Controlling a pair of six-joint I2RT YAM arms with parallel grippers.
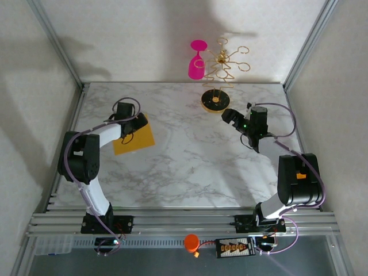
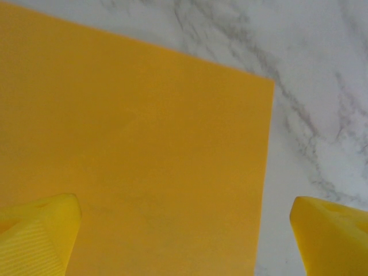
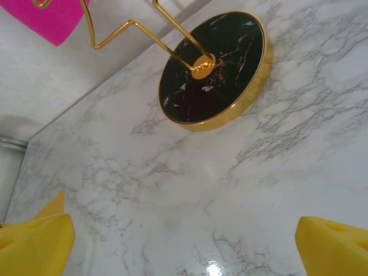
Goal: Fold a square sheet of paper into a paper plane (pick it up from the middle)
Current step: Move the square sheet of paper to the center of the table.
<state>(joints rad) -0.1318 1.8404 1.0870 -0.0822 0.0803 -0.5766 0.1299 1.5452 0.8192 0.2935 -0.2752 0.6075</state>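
The square sheet of paper (image 1: 142,140) (image 2: 138,155) lies flat and unfolded on the left side of the marble table (image 1: 184,167). My left gripper (image 1: 131,129) (image 2: 187,236) hovers low over it, open. One yellow finger (image 2: 43,236) is above the sheet. The other finger (image 2: 330,236) is above bare marble just past the sheet's right edge. Nothing is between them but the paper below. My right gripper (image 1: 230,117) (image 3: 184,241) is open over bare marble in front of the stand. The paper plane is out of view.
A gold wire stand with a round black, gold-rimmed base (image 1: 215,100) (image 3: 213,66) sits at the back centre. A pink wine glass (image 1: 196,63) (image 3: 54,20) hangs on it. Aluminium frame posts and white walls border the table.
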